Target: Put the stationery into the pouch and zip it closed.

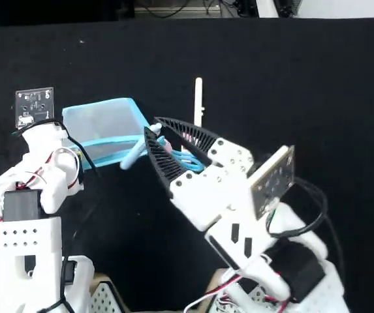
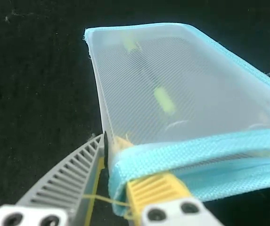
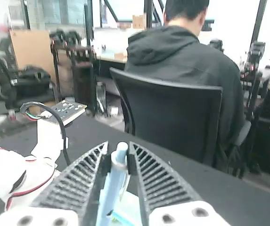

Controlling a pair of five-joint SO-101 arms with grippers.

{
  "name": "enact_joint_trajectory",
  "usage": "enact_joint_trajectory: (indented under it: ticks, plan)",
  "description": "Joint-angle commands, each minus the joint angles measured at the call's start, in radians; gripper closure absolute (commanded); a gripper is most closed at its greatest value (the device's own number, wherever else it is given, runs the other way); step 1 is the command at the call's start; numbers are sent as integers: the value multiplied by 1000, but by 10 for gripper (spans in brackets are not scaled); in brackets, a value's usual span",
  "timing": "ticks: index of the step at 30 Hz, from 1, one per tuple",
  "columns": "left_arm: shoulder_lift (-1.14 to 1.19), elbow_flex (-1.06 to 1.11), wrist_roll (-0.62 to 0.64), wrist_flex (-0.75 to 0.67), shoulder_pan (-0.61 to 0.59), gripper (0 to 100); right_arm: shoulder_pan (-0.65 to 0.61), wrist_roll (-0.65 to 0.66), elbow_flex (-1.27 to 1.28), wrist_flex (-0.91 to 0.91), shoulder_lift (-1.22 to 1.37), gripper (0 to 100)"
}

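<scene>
My right gripper (image 3: 118, 147) is clamped on a pale blue plastic pen (image 3: 112, 181), whose far end sits just beside the blue-trimmed translucent mesh pouch (image 1: 102, 127). My left gripper (image 2: 110, 142) pinches that pouch's corner. A white pen (image 1: 198, 101) lies beyond on the black table (image 1: 291, 78).
</scene>
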Motion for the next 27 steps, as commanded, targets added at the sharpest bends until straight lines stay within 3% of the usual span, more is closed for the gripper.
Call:
enact_joint_trajectory:
  ticks: [1, 9, 20, 27]
  plan:
    - [-11, -18, 11, 0, 8, 970, -8, 0, 77, -153, -42, 988]
    - [-11, -18, 11, 0, 8, 970, -6, 26, 206, -364, 19, 988]
    - [-11, -18, 11, 0, 8, 970, -15, 358, 418, -417, 53, 988]
    - [-11, -18, 11, -2, 8, 970, -163, 525, 538, -417, 47, 988]
